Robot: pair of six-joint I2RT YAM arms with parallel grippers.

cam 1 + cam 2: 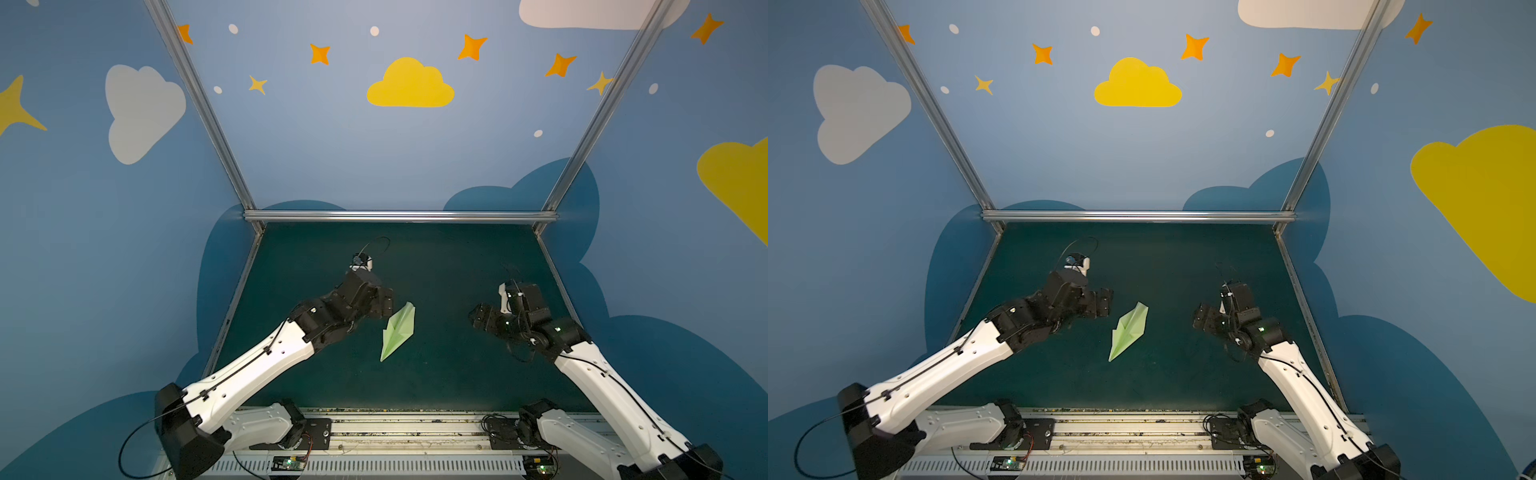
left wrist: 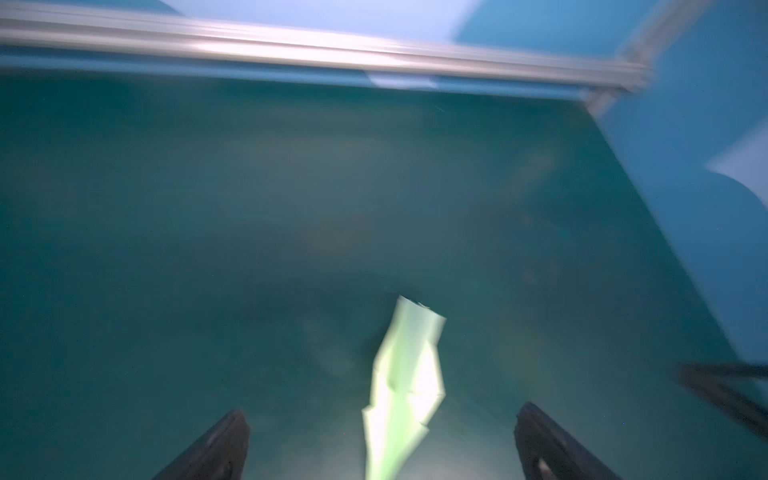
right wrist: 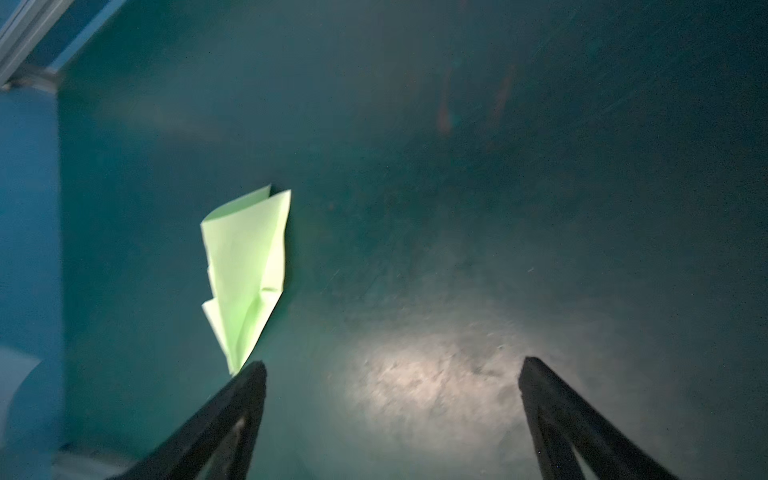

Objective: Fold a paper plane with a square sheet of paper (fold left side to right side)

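Nearest, the front rail (image 1: 415, 434) spans the edge of the counter (image 1: 449, 257). Beyond it the left hand (image 1: 388, 302) is released, jaws wide, just beside the paper plane (image 1: 398, 332), not touching. Right hand (image 1: 478, 318) released too, well apart. Plane lies on the counter between them, nose toward the rail.

Pale green paper plane (image 1: 398, 330) on dark-green tabletop (image 1: 457, 257)

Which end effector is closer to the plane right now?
The left end effector: in both top views it hangs just beside the paper plane, while the right end effector stands well off.
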